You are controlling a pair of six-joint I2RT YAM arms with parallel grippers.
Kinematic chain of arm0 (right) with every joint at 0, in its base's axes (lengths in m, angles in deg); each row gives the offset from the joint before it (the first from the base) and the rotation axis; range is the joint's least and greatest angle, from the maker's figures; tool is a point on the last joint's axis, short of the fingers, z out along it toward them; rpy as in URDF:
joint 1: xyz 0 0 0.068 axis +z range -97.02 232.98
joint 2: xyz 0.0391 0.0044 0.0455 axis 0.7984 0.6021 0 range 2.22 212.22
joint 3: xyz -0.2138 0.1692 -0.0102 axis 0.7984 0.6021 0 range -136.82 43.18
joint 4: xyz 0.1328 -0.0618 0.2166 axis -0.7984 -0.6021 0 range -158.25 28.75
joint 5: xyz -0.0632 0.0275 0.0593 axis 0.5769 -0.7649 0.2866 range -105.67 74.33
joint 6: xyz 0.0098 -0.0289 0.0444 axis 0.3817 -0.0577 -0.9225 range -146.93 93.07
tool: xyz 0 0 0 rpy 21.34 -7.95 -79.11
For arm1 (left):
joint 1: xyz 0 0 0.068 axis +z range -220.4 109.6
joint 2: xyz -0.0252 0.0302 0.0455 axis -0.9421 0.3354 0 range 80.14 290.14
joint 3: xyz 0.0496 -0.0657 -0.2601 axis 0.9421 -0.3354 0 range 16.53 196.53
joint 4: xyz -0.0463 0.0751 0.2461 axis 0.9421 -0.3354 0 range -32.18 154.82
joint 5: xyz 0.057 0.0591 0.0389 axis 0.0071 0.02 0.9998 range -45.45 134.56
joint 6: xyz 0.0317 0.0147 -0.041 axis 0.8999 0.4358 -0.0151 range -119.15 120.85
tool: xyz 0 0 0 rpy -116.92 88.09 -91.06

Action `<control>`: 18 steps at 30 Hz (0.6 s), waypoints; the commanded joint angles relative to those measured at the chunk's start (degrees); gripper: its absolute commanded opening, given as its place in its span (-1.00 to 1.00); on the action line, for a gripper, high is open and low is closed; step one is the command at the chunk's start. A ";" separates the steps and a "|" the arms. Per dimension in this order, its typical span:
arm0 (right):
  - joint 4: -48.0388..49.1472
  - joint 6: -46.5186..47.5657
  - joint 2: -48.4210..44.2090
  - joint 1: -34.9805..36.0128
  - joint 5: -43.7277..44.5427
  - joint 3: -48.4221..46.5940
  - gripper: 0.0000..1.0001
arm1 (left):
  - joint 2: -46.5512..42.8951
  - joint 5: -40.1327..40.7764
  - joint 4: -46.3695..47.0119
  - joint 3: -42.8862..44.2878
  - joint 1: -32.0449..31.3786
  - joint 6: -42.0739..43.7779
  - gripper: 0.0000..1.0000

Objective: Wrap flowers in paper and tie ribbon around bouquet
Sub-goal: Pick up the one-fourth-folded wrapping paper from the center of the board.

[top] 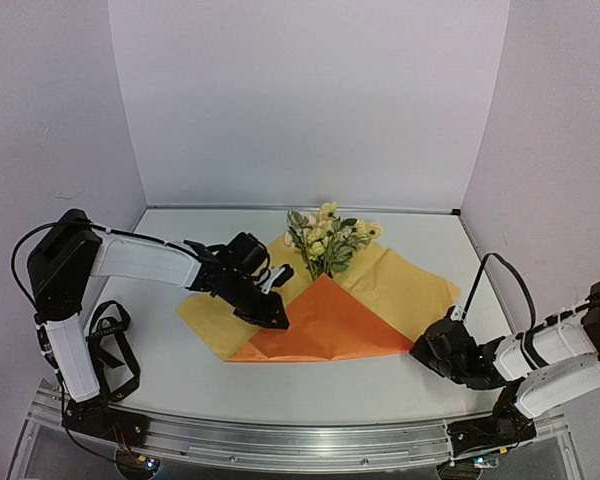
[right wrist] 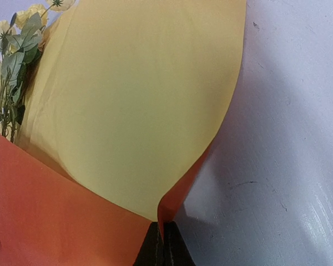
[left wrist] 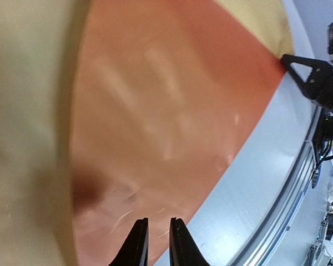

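here's the paper [top: 412, 285], spread across the middle of the table [top: 170, 370] with the pale yellow side up. a big orange flap is folded over from the near edge into a triangle, and its tip points at the flowers [top: 325, 233]. they lie at the far end of the sheet, blossoms toward the back wall, stems running under the tip of the orange flap.

the left gripper [top: 274, 316] reaches in from the left and sits low over the left slope of the flap, close to its near edge. on the left wrist view its fingers [left wrist: 137, 246] stand a slim gap apart, orange paper and bare table showing through, nothing seen between them.

over on the right, the right gripper [top: 422, 350] is down at the near right corner of the fold. the right wrist view shows its fingers [right wrist: 155, 250] pressed tight together, pinching the paper where the orange edge meets the yellow. the sheet lifts and bows up from that pinch, yellow face curving away toward the flowers at far left.
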 commanded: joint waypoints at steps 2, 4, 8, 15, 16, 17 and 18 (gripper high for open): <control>-1.18 0.54 -1.96 1.09 1.69 -2.41 -1.00 | 5.06 3.21 2.74 10.66 -6.08 10.76 -0.68; -1.18 0.45 -2.24 1.52 1.71 -2.74 -1.00 | 7.71 3.70 3.31 13.03 -8.01 13.97 -0.67; -1.18 -0.06 -2.52 2.18 1.69 -3.18 -1.00 | 12.86 4.26 3.27 17.53 -11.01 19.20 -0.70; -2.99 -0.38 -5.64 3.18 1.17 -2.37 -1.00 | 17.40 6.23 4.81 20.63 -13.35 21.47 -0.72; -3.35 -0.34 -6.07 3.28 0.69 -2.36 -1.00 | 17.81 6.43 4.70 20.91 -13.58 22.54 -0.71; -3.73 -0.31 -6.45 3.40 0.23 -2.37 -1.00 | 18.25 6.70 4.47 21.28 -13.82 23.65 -0.71; -3.99 -0.18 -6.74 3.57 -0.19 -2.46 -1.00 | 18.75 6.97 4.02 21.86 -14.10 24.18 -0.71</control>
